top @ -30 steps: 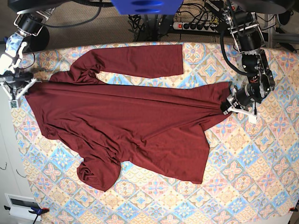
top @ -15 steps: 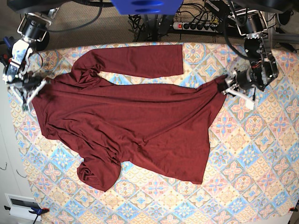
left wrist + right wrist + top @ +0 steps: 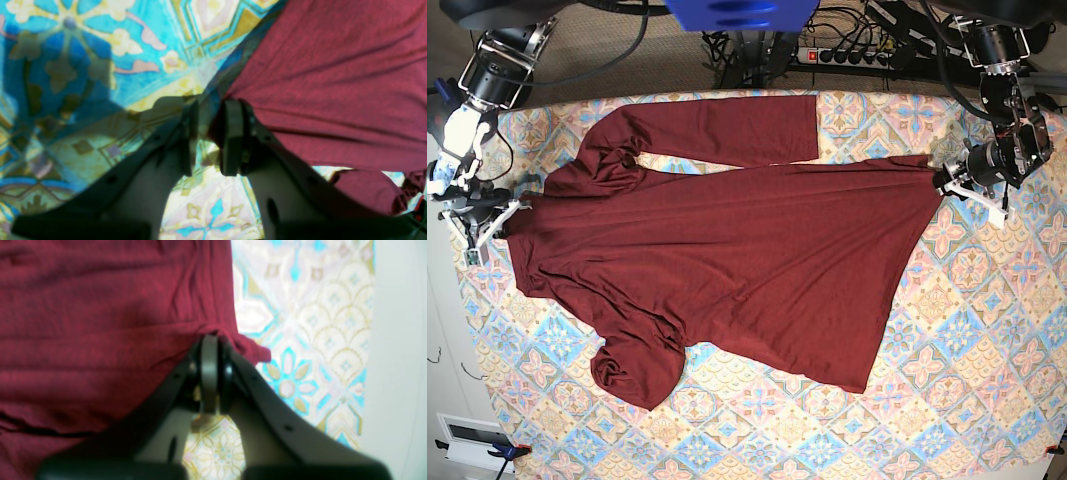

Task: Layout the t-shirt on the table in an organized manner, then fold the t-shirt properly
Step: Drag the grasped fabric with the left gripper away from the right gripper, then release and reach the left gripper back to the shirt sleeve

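Observation:
The dark maroon t-shirt (image 3: 727, 240) lies spread across the patterned table (image 3: 967, 400), one sleeve reaching toward the far edge and the other bunched at the near left. My right gripper (image 3: 499, 215) is at the shirt's left end. The right wrist view shows this gripper (image 3: 210, 343) shut on a bunched edge of the t-shirt (image 3: 100, 323). My left gripper (image 3: 947, 180) is at the shirt's far right corner. In the left wrist view, this gripper (image 3: 208, 106) has its jaws slightly apart, with tablecloth showing through the gap and the t-shirt (image 3: 333, 66) edge against one finger (image 3: 232, 133).
A power strip with cables (image 3: 847, 55) lies beyond the far edge, beside a blue mount (image 3: 737, 12). The table's left edge (image 3: 393, 340) runs close to my right gripper. A white box (image 3: 472, 440) sits off the near left corner.
The left gripper carried the shirt's right corner farther right and toward the far edge, stretching the hem flat, and its jaws have parted. The right gripper shifted slightly inward and nearer, still gripping.

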You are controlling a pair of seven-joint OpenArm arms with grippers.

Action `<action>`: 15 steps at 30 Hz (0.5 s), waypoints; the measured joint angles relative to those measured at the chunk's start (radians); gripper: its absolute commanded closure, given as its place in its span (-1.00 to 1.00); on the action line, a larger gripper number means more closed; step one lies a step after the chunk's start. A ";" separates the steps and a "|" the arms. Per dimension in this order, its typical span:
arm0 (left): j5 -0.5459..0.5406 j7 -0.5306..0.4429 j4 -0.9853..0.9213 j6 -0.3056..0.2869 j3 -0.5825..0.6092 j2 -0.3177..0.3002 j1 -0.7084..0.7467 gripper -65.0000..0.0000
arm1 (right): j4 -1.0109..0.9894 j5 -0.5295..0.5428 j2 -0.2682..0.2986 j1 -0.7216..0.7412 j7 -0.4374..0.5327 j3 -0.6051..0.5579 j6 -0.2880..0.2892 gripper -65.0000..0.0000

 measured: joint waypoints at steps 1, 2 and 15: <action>-0.003 -0.005 0.002 0.000 0.000 0.001 0.006 0.58 | 0.000 -0.003 0.000 -0.006 -0.007 0.000 0.000 1.00; -0.003 0.003 0.002 0.000 0.000 0.002 0.013 0.58 | -0.002 -0.016 -0.001 -0.012 -0.019 0.000 0.000 1.00; -0.104 0.000 0.002 0.000 -0.019 -0.006 0.031 0.27 | -0.002 -0.014 0.000 -0.010 -0.019 0.000 0.000 1.00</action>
